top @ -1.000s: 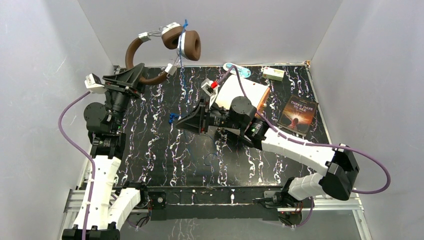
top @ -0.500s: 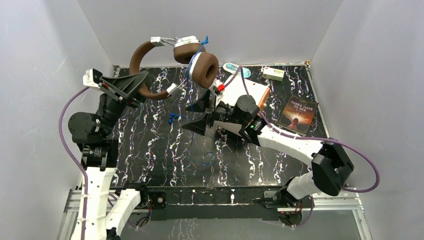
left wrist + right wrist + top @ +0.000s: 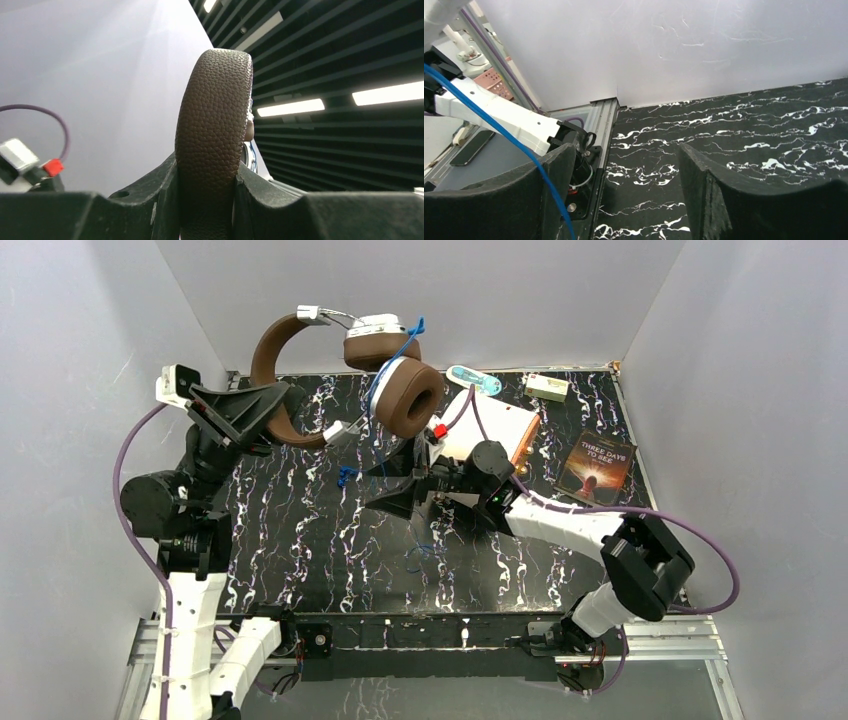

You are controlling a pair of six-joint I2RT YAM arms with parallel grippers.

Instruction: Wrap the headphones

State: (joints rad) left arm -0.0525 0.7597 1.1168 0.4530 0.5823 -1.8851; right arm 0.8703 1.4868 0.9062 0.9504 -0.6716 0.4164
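The brown headphones [image 3: 385,400] are held up in the air over the far left of the table. My left gripper [image 3: 274,416] is shut on their padded headband [image 3: 214,130], which fills the gap between its jaws in the left wrist view. The thin blue cable [image 3: 378,430] loops round the ear cups and hangs down to the table, with a blue end [image 3: 346,476] lying there. My right gripper [image 3: 374,488] is open and empty below the ear cups. In the right wrist view [image 3: 624,190] the blue cable [image 3: 499,131] crosses in front of its left finger.
A large cream flat-sided thing lies behind my right wrist. A dark book [image 3: 597,468] lies at the right, with a small white box [image 3: 547,387] and a light-blue oval thing [image 3: 475,379] along the far edge. White walls close in three sides.
My left arm has lifted the headphones higher. My right gripper has opened.
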